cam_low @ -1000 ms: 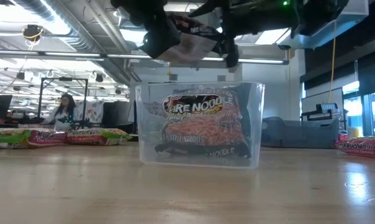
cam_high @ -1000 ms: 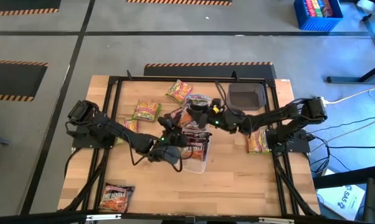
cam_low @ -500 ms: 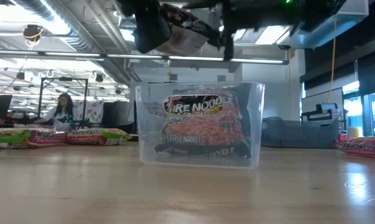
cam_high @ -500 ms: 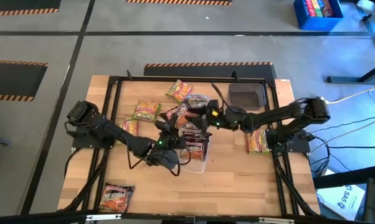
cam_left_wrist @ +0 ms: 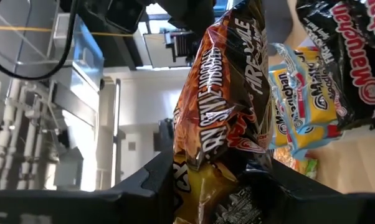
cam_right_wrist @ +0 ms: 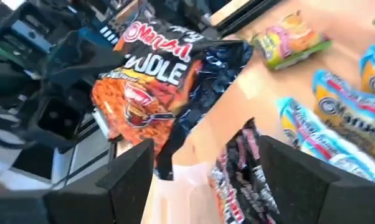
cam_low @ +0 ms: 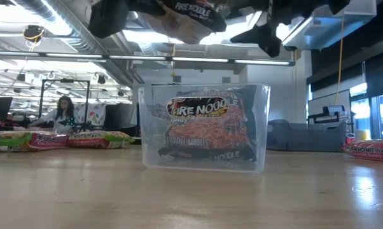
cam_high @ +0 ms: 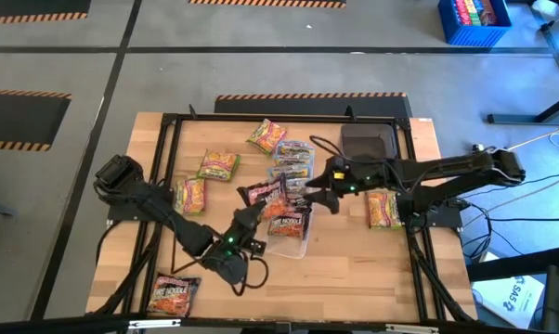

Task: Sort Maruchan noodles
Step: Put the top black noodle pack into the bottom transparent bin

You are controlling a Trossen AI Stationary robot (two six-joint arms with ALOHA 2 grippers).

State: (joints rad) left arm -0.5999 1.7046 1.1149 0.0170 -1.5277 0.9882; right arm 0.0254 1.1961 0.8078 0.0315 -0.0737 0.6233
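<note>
Wooden counter [cam_high: 354, 269] first: I read the sort as partly done. My left gripper [cam_left_wrist: 218, 180] has its jaws clenched on a maroon Fire Noodle packet [cam_high: 264, 192], hanging just above the clear tub [cam_low: 204, 127], long axis tilted, label facing outward. Maroon packets already stand inside the tub. My right gripper [cam_high: 307, 198], jaws released, hovers beside it. Several packets beyond the tub wait.

— Where are the noodle packets?
— A dark maroon packet [cam_high: 264, 192] hangs in the air, tilted. Another [cam_low: 201, 124] stands upright inside the tub. Blue-orange packets [cam_high: 292, 160] lie behind; yellow-green packets [cam_high: 218, 165], perhaps four, lie scattered.
</note>
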